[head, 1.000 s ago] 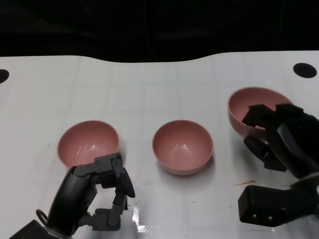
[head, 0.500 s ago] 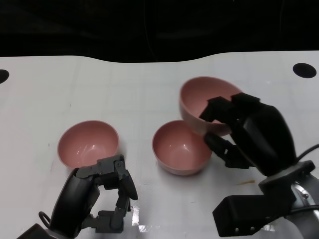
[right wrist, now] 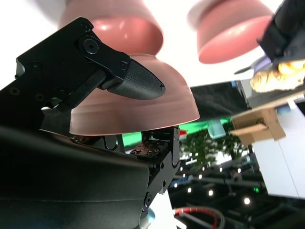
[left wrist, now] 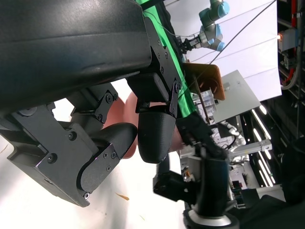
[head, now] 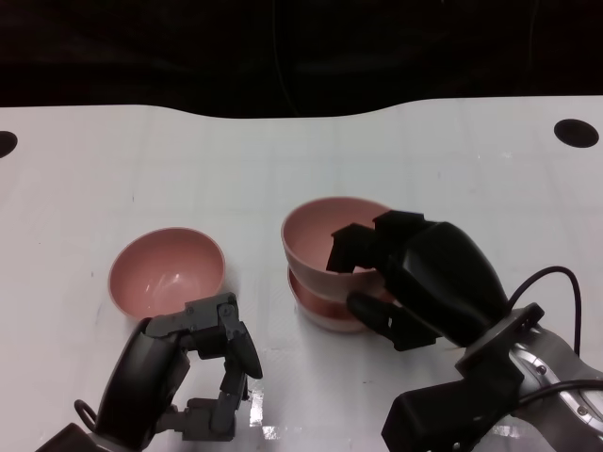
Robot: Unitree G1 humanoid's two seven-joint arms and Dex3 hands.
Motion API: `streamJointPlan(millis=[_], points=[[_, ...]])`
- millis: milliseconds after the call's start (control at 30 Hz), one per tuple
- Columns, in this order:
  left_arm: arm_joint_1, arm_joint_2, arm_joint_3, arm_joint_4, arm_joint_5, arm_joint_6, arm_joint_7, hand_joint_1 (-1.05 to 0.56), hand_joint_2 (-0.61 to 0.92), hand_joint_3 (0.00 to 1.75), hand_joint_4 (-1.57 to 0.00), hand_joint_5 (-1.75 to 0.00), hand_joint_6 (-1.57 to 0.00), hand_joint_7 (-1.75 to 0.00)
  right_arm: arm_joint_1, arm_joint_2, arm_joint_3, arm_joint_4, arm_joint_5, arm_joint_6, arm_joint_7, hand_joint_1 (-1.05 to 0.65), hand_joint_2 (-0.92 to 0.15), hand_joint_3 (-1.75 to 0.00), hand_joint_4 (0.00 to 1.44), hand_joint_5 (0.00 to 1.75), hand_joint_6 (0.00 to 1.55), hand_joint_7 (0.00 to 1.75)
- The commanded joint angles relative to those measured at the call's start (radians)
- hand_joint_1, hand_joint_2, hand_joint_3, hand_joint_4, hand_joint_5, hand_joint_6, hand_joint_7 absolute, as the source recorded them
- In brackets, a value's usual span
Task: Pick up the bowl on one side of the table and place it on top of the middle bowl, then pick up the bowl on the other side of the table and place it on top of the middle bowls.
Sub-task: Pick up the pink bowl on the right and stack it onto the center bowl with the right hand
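A pink bowl (head: 318, 229) hangs right over the middle pink bowl (head: 316, 309), its base down in that bowl's mouth; whether they touch I cannot tell. My right hand (head: 415, 273) grips its near right rim, fingers inside and thumb outside. In the right wrist view a finger (right wrist: 136, 78) presses the held bowl's (right wrist: 143, 109) outer wall, with the middle bowl (right wrist: 112, 21) beyond. The left bowl (head: 168, 271) (right wrist: 231, 28) stands alone on the table. Just in front of it my left hand (head: 198, 363) (left wrist: 119, 143) holds nothing, fingers bent and closed together.
The white table (head: 283, 160) ends at a dark far edge. Black round holes (head: 576, 132) sit near its far right and far left corners. A black cable (head: 546, 278) loops by my right wrist.
My right hand has carried the bowl from the right side leftward over the middle bowl. The left hand and left bowl have stayed put.
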Motion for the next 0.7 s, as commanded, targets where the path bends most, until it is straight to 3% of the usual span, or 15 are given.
streamJointPlan(millis=[33, 167, 200, 233, 267, 300, 333, 367, 400, 467, 567, 700], points=[[0.002, 0.009, 0.005, 0.001, -0.002, -0.01, 0.009, -0.11, 0.29, 1.55, -0.92, -1.72, -0.86, -1.47, -0.018, -0.008, 0.01, 0.042, -0.001, -0.017, -0.005, -0.15, -0.3, -1.34, 0.96, 1.75, 0.76, 1.75], [0.001, 0.008, 0.004, 0.0, -0.005, -0.006, 0.008, -0.1, 0.29, 1.55, -0.92, -1.72, -0.86, -1.46, -0.029, -0.014, 0.028, 0.069, -0.017, -0.003, 0.01, -0.17, -0.31, -1.37, 0.93, 1.75, 0.75, 1.71], [0.001, 0.007, 0.003, 0.0, -0.006, -0.005, 0.008, -0.1, 0.3, 1.54, -0.92, -1.72, -0.86, -1.46, -0.03, -0.014, 0.032, 0.074, -0.019, 0.004, 0.018, -0.17, -0.31, -1.37, 0.92, 1.72, 0.76, 1.64], [0.002, 0.007, 0.003, -0.002, -0.005, -0.002, 0.009, -0.1, 0.3, 1.54, -0.92, -1.72, -0.86, -1.46, -0.033, -0.015, 0.037, 0.08, -0.024, 0.012, 0.029, -0.16, -0.33, -1.35, 0.91, 1.67, 0.81, 1.44], [0.002, 0.008, 0.003, -0.003, -0.003, 0.001, 0.01, -0.1, 0.3, 1.54, -0.92, -1.72, -0.86, -1.46, -0.036, -0.017, 0.043, 0.084, -0.031, 0.025, 0.048, -0.18, -0.38, -1.24, 0.91, 1.45, 0.86, 1.16], [0.002, 0.008, 0.002, -0.003, -0.004, 0.001, 0.009, -0.1, 0.3, 1.54, -0.92, -1.72, -0.86, -1.46, -0.04, -0.021, 0.051, 0.084, -0.04, 0.046, 0.084, -0.23, -0.51, -0.95, 0.87, 1.08, 0.88, 0.73], [0.001, 0.008, 0.002, -0.003, -0.005, 0.001, 0.007, -0.1, 0.3, 1.54, -0.92, -1.72, -0.86, -1.46, -0.043, -0.026, 0.058, 0.081, -0.044, 0.063, 0.118, -0.26, -0.63, -0.72, 0.84, 0.78, 0.88, 0.45], [0.001, 0.009, 0.002, -0.002, -0.003, -0.002, 0.008, -0.1, 0.3, 1.54, -0.92, -1.73, -0.86, -1.46, -0.045, -0.032, 0.064, 0.071, -0.049, 0.08, 0.159, -0.29, -0.72, -0.54, 0.81, 0.55, 0.85, 0.26], [0.0, 0.009, 0.002, -0.001, -0.002, -0.004, 0.009, -0.1, 0.3, 1.54, -0.92, -1.73, -0.86, -1.46, -0.045, -0.037, 0.068, 0.062, -0.05, 0.092, 0.186, -0.39, -0.84, -0.34, 0.68, 0.32, 0.72, 0.11], [-0.001, 0.009, 0.001, 0.0, -0.005, -0.004, 0.006, -0.1, 0.3, 1.54, -0.92, -1.73, -0.86, -1.46, -0.042, -0.048, 0.076, 0.038, -0.066, 0.125, 0.232, -0.52, -0.9, -0.25, 0.55, 0.16, 0.58, 0.03], [-0.001, 0.008, 0.0, -0.001, -0.011, 0.003, 0.003, -0.11, 0.3, 1.54, -0.92, -1.74, -0.86, -1.45, -0.03, -0.052, 0.077, 0.008, -0.075, 0.157, 0.263, -0.71, -0.92, -0.34, 0.35, 0.04, 0.37, 0.0], [-0.003, 0.009, -0.001, 0.003, -0.014, 0.001, 0.003, -0.11, 0.31, 1.51, -0.91, -1.75, -0.87, -1.45, 0.01, -0.061, 0.053, -0.078, -0.05, 0.185, 0.298, -0.78, -0.92, -0.41, 0.28, 0.0, 0.32, 0.0]])
